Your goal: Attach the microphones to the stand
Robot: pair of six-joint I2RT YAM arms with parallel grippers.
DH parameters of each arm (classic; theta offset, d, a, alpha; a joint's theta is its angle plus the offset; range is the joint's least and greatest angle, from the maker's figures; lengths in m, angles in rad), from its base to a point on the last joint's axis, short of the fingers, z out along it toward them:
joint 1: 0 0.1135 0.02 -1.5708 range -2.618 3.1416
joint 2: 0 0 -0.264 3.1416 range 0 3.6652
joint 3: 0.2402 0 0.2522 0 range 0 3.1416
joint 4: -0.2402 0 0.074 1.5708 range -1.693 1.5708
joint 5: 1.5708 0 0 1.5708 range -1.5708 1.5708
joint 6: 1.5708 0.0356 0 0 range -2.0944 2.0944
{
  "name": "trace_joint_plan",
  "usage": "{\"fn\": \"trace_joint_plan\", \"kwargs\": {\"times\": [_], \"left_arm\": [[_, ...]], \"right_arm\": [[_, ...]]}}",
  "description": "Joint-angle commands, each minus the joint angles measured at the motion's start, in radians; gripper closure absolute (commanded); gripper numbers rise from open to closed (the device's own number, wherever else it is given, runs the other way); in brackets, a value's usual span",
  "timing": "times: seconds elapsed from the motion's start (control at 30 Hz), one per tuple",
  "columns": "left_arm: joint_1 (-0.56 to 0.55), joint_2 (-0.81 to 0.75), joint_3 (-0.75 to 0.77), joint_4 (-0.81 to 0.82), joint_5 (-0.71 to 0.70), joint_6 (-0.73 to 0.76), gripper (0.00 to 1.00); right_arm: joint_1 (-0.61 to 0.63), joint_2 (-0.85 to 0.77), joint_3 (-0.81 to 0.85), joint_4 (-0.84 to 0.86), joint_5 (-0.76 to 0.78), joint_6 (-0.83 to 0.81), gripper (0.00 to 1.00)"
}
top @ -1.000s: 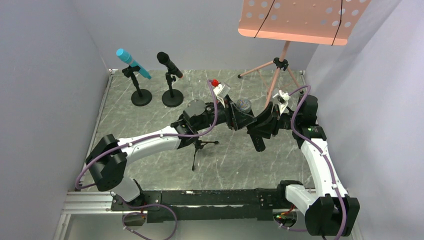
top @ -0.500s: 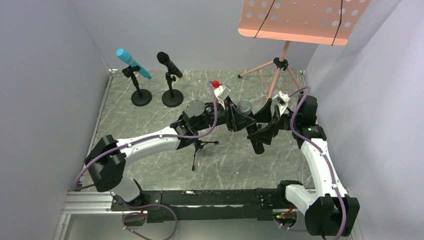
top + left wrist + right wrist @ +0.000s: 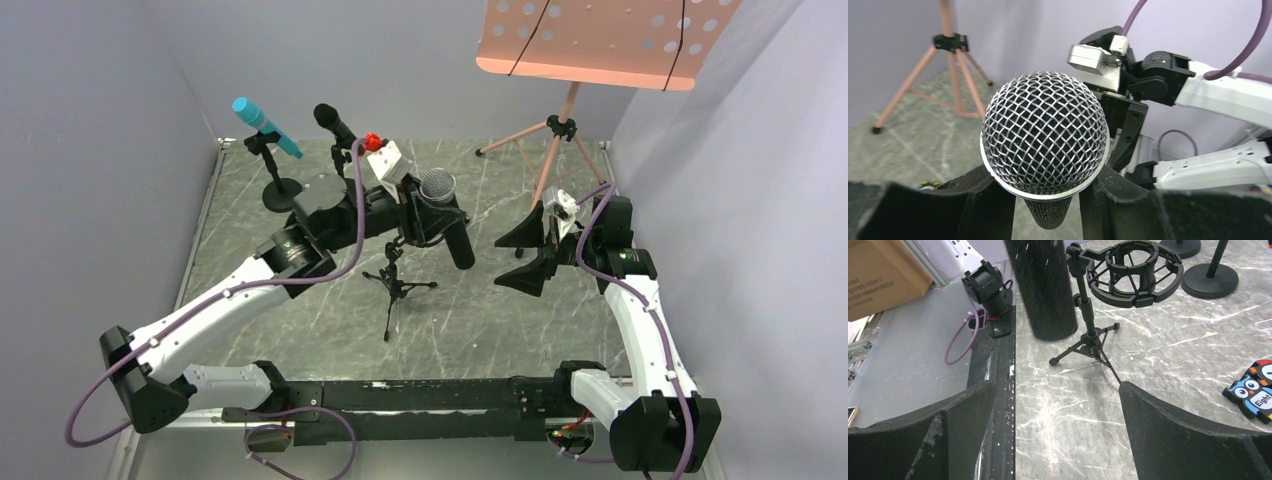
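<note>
From above: my right end effector has let go, jaws wide apart, and my left end effector, clamped on the silver-mesh microphone, is carrying it toward the tripod stand. Left wrist: the mesh head fills the view. Right wrist: its black handle hangs beside the stand's empty ring mount, not yet seated.

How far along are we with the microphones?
Done: light blue microphone and black microphone sit on round-base stands. In hand: left gripper holds the silver-mesh microphone near the tripod stand; right gripper is open, empty. Left: seat it in that stand.
</note>
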Motion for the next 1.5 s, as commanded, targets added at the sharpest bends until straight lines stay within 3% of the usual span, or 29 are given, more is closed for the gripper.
{"fn": "trace_joint_plan", "kwargs": {"times": [0.0,0.4,1.1,1.47], "left_arm": [[0.030,-0.060,0.101,-0.208,-0.107,0.177,1.00],[0.185,0.014,0.218,-0.234,-0.079,0.220,1.00],[0.191,0.043,0.299,-0.423,0.013,0.259,1.00],[0.191,0.163,0.388,-0.553,0.064,0.312,1.00]], "right_arm": [[-0.003,-0.009,0.033,-0.013,-0.003,-0.060,0.00],[-0.003,-0.007,0.013,0.027,0.024,-0.033,0.00],[-0.003,-0.003,0.010,0.032,0.025,-0.032,0.00],[-0.004,0.001,0.008,0.033,0.029,-0.031,0.00]]}}
